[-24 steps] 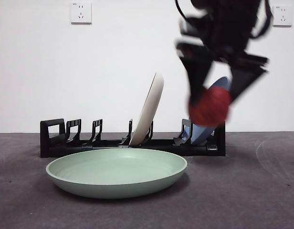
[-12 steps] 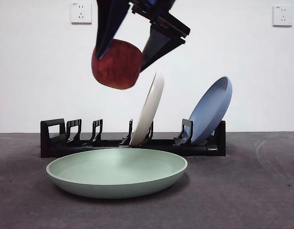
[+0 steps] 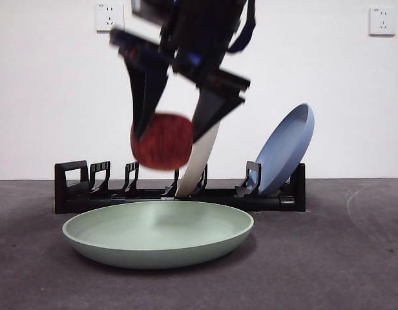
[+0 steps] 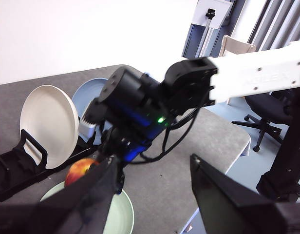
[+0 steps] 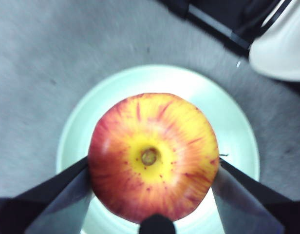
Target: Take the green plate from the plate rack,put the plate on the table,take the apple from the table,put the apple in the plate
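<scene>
The right gripper (image 3: 165, 132) clenched the round, streaky red apple (image 3: 163, 141) above the smooth, shallow green plate (image 3: 158, 233); the left gripper (image 4: 150, 195) was open and empty.

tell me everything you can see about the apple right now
The apple is red with yellow streaks, yellow around its short stem, skin smooth and unbroken. It hangs in the air, clamped on two sides by the right tool, stem end toward the wrist camera. It sits directly above the green plate without touching it, in front of the plate rack.
</scene>
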`<action>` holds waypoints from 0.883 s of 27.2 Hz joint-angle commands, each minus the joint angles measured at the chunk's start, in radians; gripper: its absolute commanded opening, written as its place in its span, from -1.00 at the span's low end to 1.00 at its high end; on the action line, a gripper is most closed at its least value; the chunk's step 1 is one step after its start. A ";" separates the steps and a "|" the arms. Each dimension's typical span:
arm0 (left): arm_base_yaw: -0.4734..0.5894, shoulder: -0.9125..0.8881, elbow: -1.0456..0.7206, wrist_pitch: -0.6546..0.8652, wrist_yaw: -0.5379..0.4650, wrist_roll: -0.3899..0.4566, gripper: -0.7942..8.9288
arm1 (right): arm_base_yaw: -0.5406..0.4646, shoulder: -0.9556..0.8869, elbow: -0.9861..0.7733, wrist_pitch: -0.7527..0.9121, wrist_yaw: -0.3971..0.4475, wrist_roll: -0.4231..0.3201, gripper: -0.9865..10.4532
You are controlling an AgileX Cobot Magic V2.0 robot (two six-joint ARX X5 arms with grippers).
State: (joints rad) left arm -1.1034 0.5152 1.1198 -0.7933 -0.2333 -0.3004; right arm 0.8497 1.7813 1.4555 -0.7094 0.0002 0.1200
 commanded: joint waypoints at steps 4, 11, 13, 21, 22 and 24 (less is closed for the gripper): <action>-0.002 0.000 -0.003 -0.016 -0.003 -0.010 -0.32 | 0.000 0.113 0.001 0.003 0.001 0.006 -0.85; -0.002 0.000 -0.003 -0.044 -0.003 -0.010 -0.32 | 0.000 0.180 0.001 -0.028 0.001 0.005 -0.81; -0.002 0.000 -0.003 -0.053 -0.003 -0.010 -0.32 | 0.000 0.180 0.001 -0.026 0.000 0.006 -0.64; -0.002 0.004 -0.003 -0.103 -0.003 -0.013 -0.32 | -0.001 0.180 0.001 -0.040 0.000 0.008 -0.29; -0.002 0.005 -0.003 -0.111 -0.004 -0.014 -0.32 | -0.001 0.180 0.001 -0.040 0.000 0.008 -0.21; -0.002 0.009 -0.003 -0.122 -0.003 -0.014 -0.32 | -0.001 0.180 0.001 -0.044 0.000 0.008 -0.08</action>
State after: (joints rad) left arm -1.1034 0.5220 1.1198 -0.9180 -0.2333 -0.3054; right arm 0.8494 1.9419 1.4578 -0.7391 -0.0002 0.1200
